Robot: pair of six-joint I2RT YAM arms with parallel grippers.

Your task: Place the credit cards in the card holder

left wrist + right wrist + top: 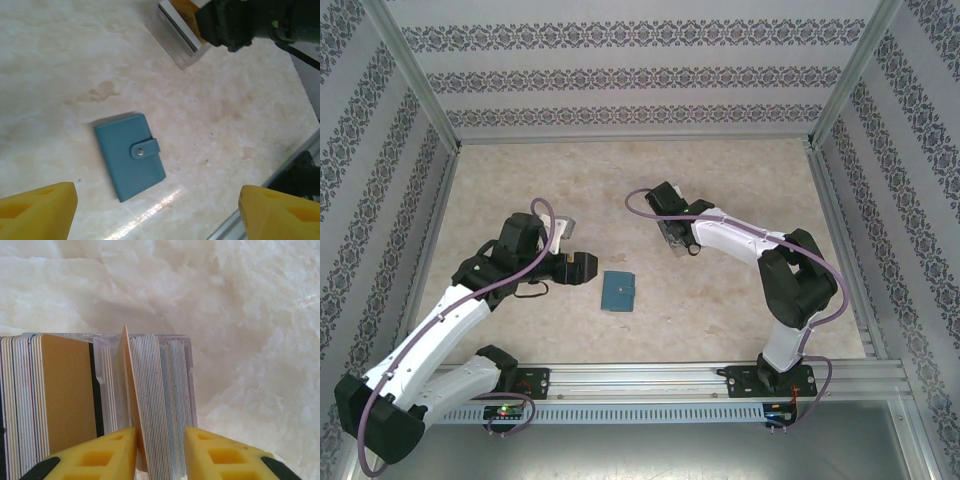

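Note:
The card holder (618, 291), a teal-blue wallet snapped shut, lies flat on the marble table between the arms. In the left wrist view the card holder (129, 156) sits ahead and left of my left gripper (159, 212), which hovers above it, open and empty. My left gripper (590, 268) is just left of the holder. My right gripper (672, 236) reaches down into a clear card box (190, 371). Its yellow fingers (102, 455) are on both sides of an upright tan card, which tilts slightly.
More cards stand at the left of the box, fronted by a tan card (67, 390). The box (177, 42) lies beyond the holder, with my right arm (240, 22) over it. A metal rail (650, 380) runs along the near edge. Patterned walls enclose the table.

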